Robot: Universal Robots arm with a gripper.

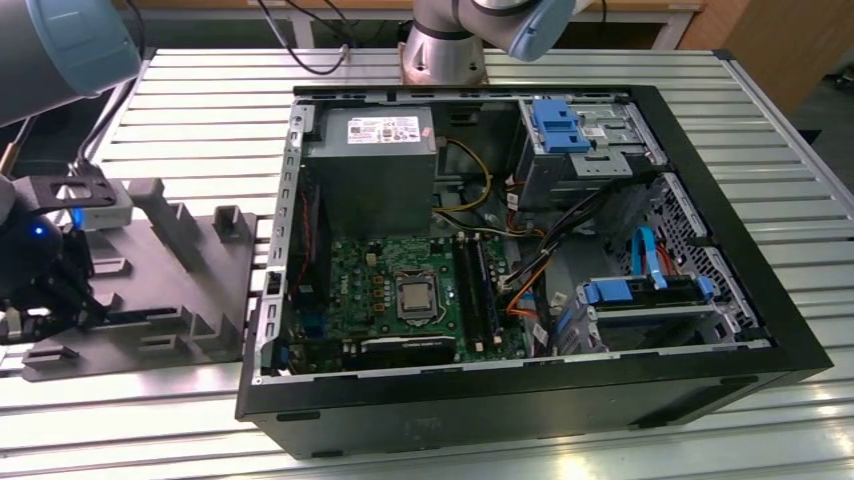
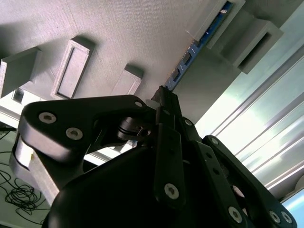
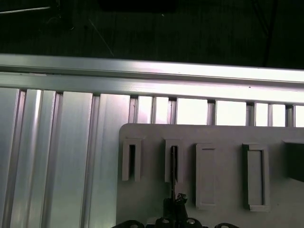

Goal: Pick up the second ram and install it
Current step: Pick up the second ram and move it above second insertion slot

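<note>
The second ram [image 2: 190, 50] stands on edge in tray [image 1: 200, 300] slot, 9 o'clock of PC case [image 1: 534, 405], so gripper [image 2: 164, 96] seems clamped on its end.

End effector [image 2: 164, 94] downward, pinched closed

1. In the exterior view, the exterior view's left edge cuts off the outer half of my black metal gripper [image 1: 38, 300], and the top edge crops my pale blue-grey arm [image 1: 67, 40].
2. In the second wrist view, my gripper's dark linkage covers the near end of the thin blue memory stick [image 2: 190, 51]; a raised block [image 2: 202, 21] of the grey plastic tray [image 2: 118, 28] hides part of its far end.
3. In the first wrist view, the stick [image 3: 174, 161] is an edge-on dark sliver, chips too thin to tell.
</note>
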